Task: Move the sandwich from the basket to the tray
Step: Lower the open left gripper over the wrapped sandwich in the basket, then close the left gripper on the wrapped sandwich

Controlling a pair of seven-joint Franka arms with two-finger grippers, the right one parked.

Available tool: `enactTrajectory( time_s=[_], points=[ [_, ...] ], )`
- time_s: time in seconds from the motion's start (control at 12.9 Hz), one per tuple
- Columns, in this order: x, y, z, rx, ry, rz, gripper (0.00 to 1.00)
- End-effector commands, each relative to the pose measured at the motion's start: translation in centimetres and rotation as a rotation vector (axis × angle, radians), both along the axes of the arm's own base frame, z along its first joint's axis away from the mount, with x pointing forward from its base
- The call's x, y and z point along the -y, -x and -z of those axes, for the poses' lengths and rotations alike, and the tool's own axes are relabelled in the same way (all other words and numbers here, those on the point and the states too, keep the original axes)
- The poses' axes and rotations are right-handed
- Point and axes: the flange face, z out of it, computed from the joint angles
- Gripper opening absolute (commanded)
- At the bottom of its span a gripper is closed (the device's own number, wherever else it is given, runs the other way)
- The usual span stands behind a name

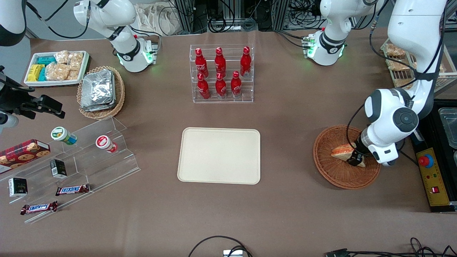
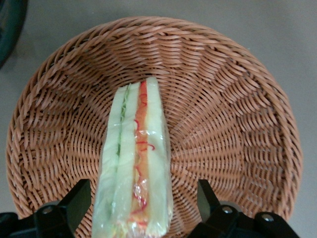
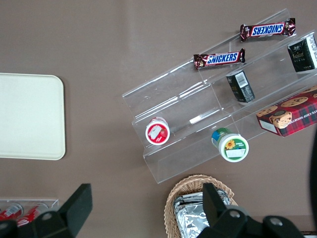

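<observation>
The sandwich (image 1: 340,152) is a plastic-wrapped wedge of pale bread with red and green filling, lying in the round reddish-brown wicker basket (image 1: 342,176) toward the working arm's end of the table. My left gripper (image 1: 355,159) is above the basket, open, with one black finger on each side of the sandwich's wide end. In the left wrist view the sandwich (image 2: 136,163) runs between the fingers (image 2: 79,196), with a gap showing on both sides, over the basket's weave (image 2: 228,104). The cream tray (image 1: 219,155) lies bare at the table's middle.
A clear rack of red bottles (image 1: 221,73) stands farther from the camera than the tray. An oval basket of foil packs (image 1: 101,91), a white tray of snacks (image 1: 57,67) and acrylic steps with small goods (image 1: 82,160) lie toward the parked arm's end. A control box (image 1: 430,175) sits beside the round basket.
</observation>
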Motion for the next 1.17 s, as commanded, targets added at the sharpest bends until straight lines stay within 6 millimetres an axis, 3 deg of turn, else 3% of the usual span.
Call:
enactTrajectory(
  time_s=[0.0, 0.08, 0.31, 0.54, 0.78, 1.09],
  points=[
    [0.4, -0.2, 0.5, 0.023, -0.042, -0.015, 0.16],
    [0.5, -0.1, 0.5, 0.023, -0.047, -0.008, 0.00],
    [0.4, -0.2, -0.2, 0.029, -0.051, -0.003, 0.00],
    [0.5, -0.1, -2.7, 0.011, -0.066, 0.031, 0.00],
    [0.5, 0.3, -8.2, 0.010, -0.090, 0.249, 0.00],
    [0.7, 2.1, -16.7, -0.040, -0.075, 0.740, 0.00]
  ],
)
